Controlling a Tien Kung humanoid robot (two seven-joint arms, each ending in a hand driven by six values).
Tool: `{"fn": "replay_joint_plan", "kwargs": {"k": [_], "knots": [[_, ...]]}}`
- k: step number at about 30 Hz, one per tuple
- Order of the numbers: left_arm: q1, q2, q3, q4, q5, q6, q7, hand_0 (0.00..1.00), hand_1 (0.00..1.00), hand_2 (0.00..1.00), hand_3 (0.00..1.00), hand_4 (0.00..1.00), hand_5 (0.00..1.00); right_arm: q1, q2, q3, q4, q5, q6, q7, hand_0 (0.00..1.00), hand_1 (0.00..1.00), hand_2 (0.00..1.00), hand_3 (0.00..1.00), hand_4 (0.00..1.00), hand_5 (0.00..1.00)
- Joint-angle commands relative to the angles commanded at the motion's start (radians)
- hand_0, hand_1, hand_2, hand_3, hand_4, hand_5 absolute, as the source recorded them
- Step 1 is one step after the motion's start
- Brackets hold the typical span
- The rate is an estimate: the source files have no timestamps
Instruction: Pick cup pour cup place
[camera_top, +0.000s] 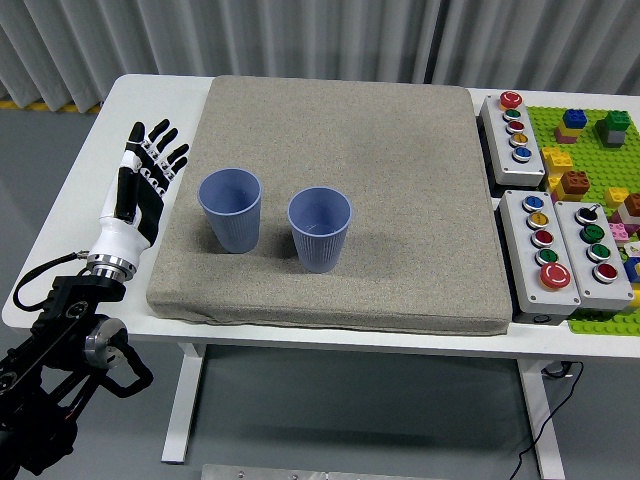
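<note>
Two cups, left cup (230, 209) and right cup (320, 229), stand upright, close together on the mat (400, 200). The left robot hand (143, 185), fingers spread and empty, hovers beside the left cup. Any grasp should wrap its side squarely without tipping it.

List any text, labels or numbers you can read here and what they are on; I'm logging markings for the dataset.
None can be read.
Left cup and right cup: plain blue, no print.
Grey mat: unmarked.
Button boxes: coloured buttons only; any lettering is too small to tell.
Left hand: black and white, no legible marking.
</note>
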Motion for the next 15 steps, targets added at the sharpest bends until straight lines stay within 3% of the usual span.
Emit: {"fn": "replay_joint_plan", "kwargs": {"k": [15], "knots": [[0.006,0.004,0.005,-0.002,0.002,0.003,0.002,0.89,0.874,0.951,0.925,0.778,0.998,-0.007,0.005,0.009,0.003,-0.01,0.0,-0.004,0.64,0.6,0.508,0.578,0.002,0.002]]}}
